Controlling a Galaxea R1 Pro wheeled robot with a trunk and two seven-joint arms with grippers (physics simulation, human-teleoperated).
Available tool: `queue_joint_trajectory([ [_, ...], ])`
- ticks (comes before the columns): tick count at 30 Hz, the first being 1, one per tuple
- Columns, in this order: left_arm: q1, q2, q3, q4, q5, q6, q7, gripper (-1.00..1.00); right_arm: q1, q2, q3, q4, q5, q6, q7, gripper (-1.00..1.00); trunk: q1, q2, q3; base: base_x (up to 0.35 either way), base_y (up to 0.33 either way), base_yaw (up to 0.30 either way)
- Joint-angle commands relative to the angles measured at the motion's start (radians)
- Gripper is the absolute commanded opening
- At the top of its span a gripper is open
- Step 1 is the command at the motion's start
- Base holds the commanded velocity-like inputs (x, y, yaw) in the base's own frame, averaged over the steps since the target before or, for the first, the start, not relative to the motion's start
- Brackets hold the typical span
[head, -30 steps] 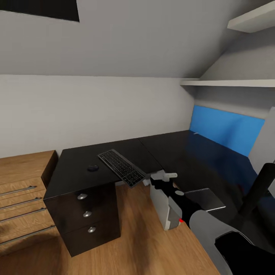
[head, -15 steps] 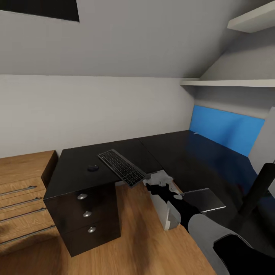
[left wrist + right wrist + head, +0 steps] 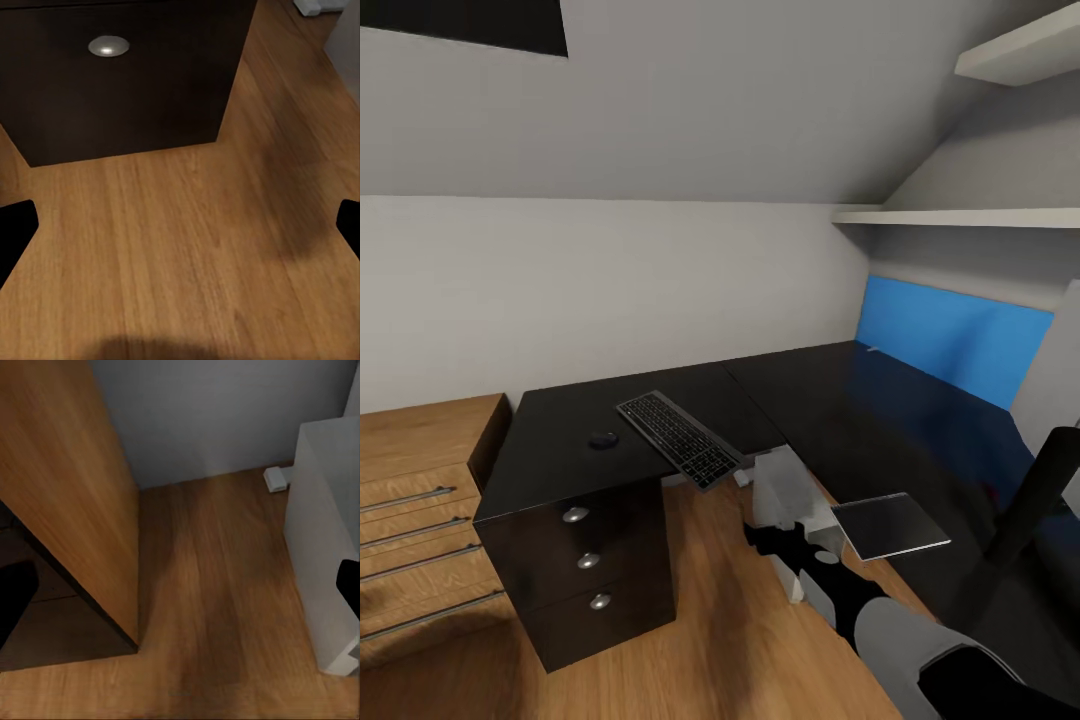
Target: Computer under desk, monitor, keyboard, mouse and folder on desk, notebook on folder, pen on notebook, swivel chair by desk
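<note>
Your right pincer [image 3: 800, 545] has dropped below the desk [image 3: 560, 440] edge, spread wide beside the white computer [image 3: 785, 500]. Keyboard [image 3: 678, 438], slim, black-keyed, overhangs the desk edge; mouse [image 3: 602, 439] beside it. Monitor stand cut off at right.

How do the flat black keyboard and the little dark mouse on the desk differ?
The flat black keyboard is long and rectangular; the small dark oval mouse is tiny and rounded. The keyboard lies angled with one end jutting past the glossy black desk edge; the mouse sits fully on it. Both rest on the desktop, apart.
</note>
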Motion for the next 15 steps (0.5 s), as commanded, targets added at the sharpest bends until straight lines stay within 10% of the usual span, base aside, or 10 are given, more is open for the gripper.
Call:
queue_joint_trajectory([
  [1,-0.001,0.0,-0.008,0.001,0.005,-0.003,0.005,1.0,0.005,0.0,0.006,0.001,-0.01,-0.005,0.003,1.0,0.0,0.0,-0.001,0.0,0.0,0.0],
  [15,-0.001,0.0,-0.008,0.001,0.005,-0.003,0.006,1.0,0.048,0.0,0.007,0.003,-0.012,-0.005,0.002,1.0,0.0,0.0,-0.001,0.0,0.0,0.0],
])
